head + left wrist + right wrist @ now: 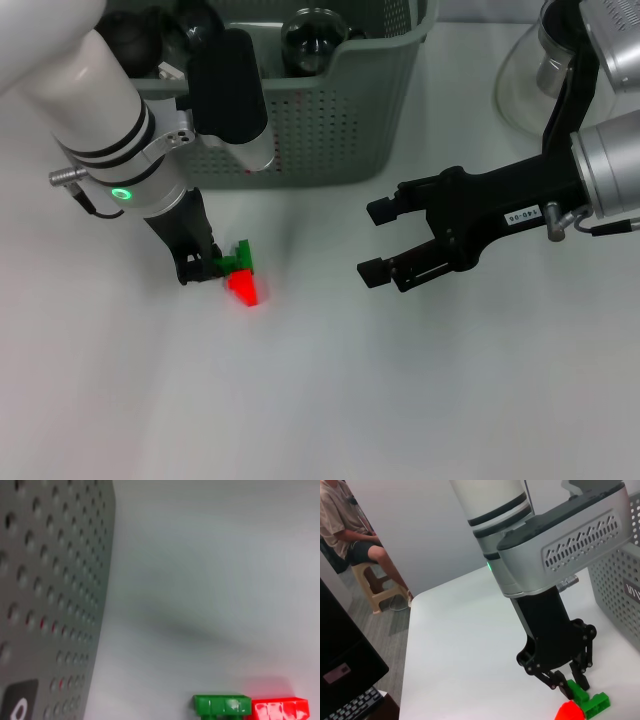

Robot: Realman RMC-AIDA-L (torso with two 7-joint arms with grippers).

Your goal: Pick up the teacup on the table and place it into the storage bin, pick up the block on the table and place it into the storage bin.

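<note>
The left gripper (212,266) pinches the green-and-red block (241,277) on the table just near of the storage bin (330,110) — lift straight, then carry far — while the right gripper (376,241) waits spread.

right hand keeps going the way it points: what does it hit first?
Likely the block: the open right hand points across the table toward it and the left hand there. Nothing shows between, though height is unclear.

Grey-green storage bin (340,110) dotted with perforations (black label, white letters); block (241,275) half green, half red; bench (330,390) plain white; both hands black
</note>
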